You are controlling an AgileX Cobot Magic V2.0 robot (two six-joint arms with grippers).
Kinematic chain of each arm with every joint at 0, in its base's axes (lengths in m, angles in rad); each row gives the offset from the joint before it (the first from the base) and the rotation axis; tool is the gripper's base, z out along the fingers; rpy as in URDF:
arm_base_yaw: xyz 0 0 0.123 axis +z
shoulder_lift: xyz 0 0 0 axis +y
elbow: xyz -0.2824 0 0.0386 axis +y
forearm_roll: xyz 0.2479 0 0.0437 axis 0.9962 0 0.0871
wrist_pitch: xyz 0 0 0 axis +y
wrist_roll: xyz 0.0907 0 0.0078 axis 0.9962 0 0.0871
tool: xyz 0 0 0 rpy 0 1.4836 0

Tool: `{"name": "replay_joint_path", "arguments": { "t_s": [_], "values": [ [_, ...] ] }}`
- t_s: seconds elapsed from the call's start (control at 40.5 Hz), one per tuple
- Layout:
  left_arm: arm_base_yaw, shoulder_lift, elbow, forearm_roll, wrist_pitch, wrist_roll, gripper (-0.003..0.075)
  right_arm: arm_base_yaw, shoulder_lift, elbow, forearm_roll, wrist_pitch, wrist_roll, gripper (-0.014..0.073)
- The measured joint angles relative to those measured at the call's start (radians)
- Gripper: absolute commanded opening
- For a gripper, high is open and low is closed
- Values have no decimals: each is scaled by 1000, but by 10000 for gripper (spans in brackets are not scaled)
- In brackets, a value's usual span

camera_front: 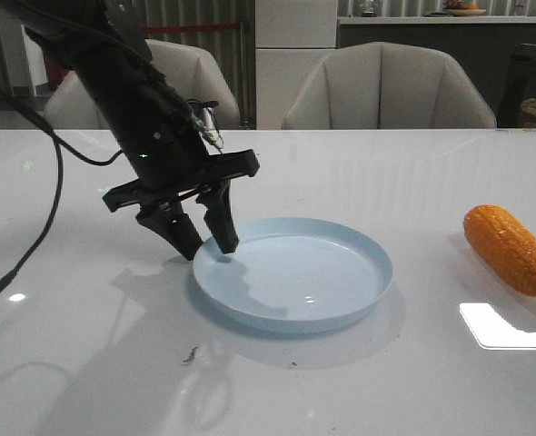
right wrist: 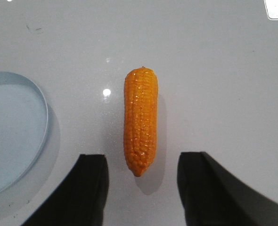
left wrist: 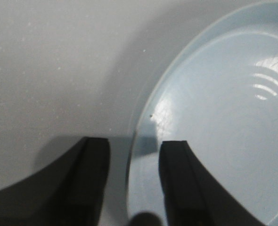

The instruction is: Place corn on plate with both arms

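The pale blue plate (camera_front: 295, 313) lies on the white table in front of me. My left gripper (camera_front: 206, 243) is open and straddles the plate's left rim, one finger outside and one inside; the left wrist view shows the rim (left wrist: 136, 122) running between the fingers (left wrist: 176, 165). The orange corn (camera_front: 509, 248) lies on the table at the right, clear of the plate. My right gripper (right wrist: 143, 162) is out of the front view; in its wrist view it is open above the table, with the corn (right wrist: 140, 123) pointing its tapered tip into the gap between the jaws.
Two beige chairs (camera_front: 386, 86) stand behind the table's far edge. A black cable (camera_front: 41, 227) hangs from the left arm to the table at the left. A bright light patch (camera_front: 501, 325) lies on the table near the corn. The plate's edge (right wrist: 33, 92) shows in the right wrist view.
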Motion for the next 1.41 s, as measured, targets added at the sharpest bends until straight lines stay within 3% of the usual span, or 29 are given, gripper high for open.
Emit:
{"name": "replay_joint_path", "arguments": {
  "t_s": [0.37, 0.592, 0.74, 0.838, 1.036, 1.258, 1.406],
  "values": [
    [8, -82, -234, 99, 23, 93, 461, 0, 0, 0, 0, 1, 0, 454],
    [51, -236, -251, 299, 2, 101, 461, 0, 0, 0, 0, 1, 0, 454],
    [102, -338, -218, 344, -22, 102, 461, 0, 0, 0, 0, 6, 0, 454],
    [139, -432, -136, 350, -96, 104, 461, 0, 0, 0, 0, 7, 0, 454],
    [229, -677, 173, 368, -319, 115, 461, 0, 0, 0, 0, 7, 0, 454],
    [332, -986, 678, 416, -642, 120, 461, 0, 0, 0, 0, 7, 0, 454],
    [373, -1177, 960, 418, -777, 120, 461, 0, 0, 0, 0, 8, 0, 454]
  ]
}}
